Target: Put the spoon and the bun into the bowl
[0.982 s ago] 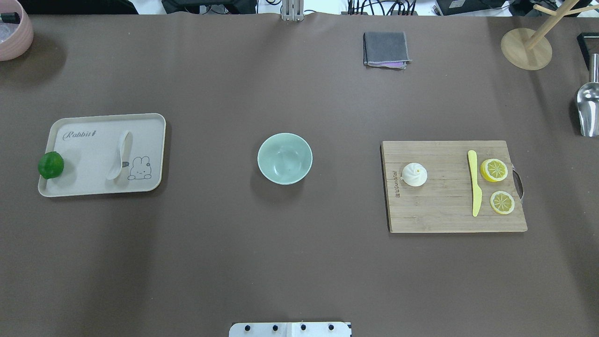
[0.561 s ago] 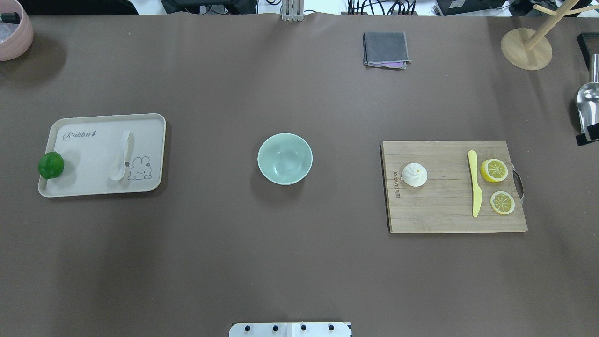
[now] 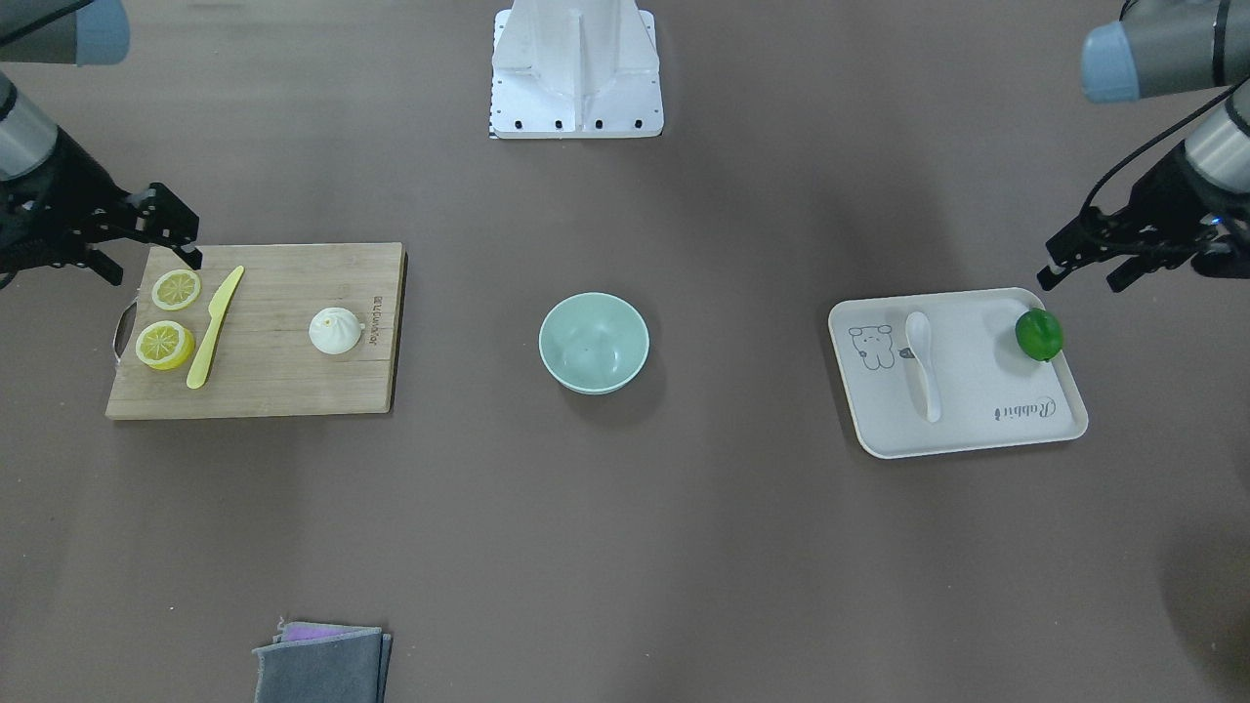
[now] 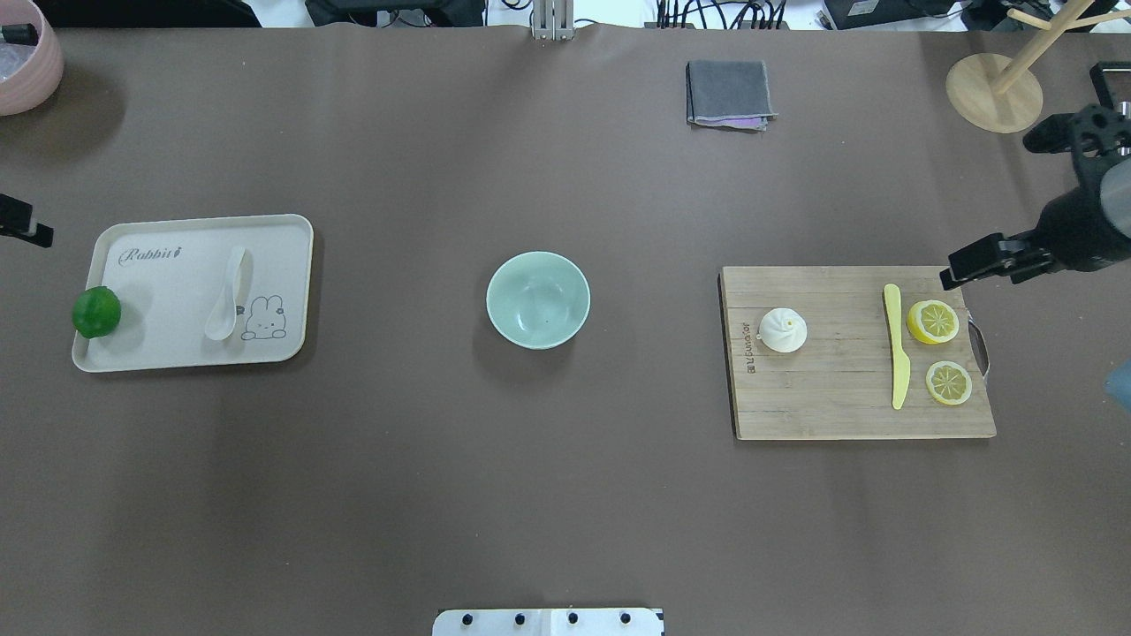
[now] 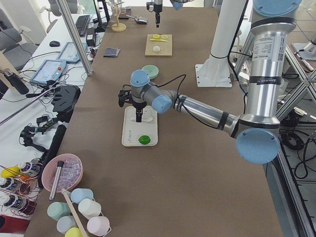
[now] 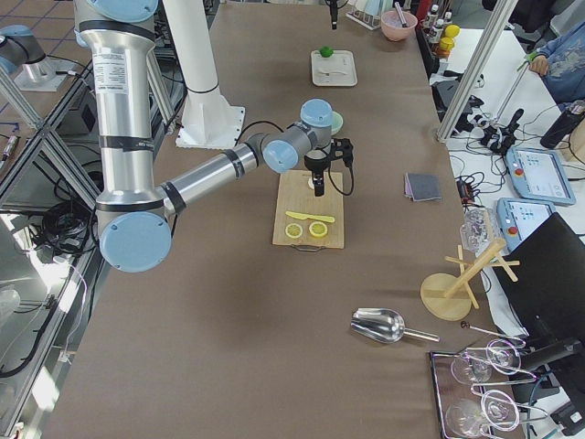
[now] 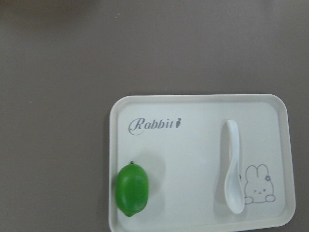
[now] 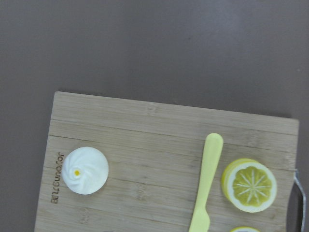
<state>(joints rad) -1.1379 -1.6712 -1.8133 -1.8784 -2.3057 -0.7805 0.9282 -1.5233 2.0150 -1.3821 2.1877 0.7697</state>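
Task outset: nothing is lying in the bowl point(image 3: 594, 310) at mid-desk. The spoon point(image 3: 920, 363) is resting on the tray point(image 3: 977, 430), and the bun point(image 3: 335, 330) is sitting on the cutting board point(image 3: 283, 381). Left gripper point(image 3: 1079, 278) and right gripper point(image 3: 151, 266) are hovering released and empty, so both transfers are awaiting execution.

At the right wrist view's six o'clock edge we lose the blade tip of the yellow knife point(image 8: 206, 183) and most of the second lemon slice point(image 8: 245, 229). The grey cloth point(image 3: 320, 662) is cut off at seven o'clock in the front-facing view. From the left end, the bun point(image 5: 157, 48) is small but plain for us to see.
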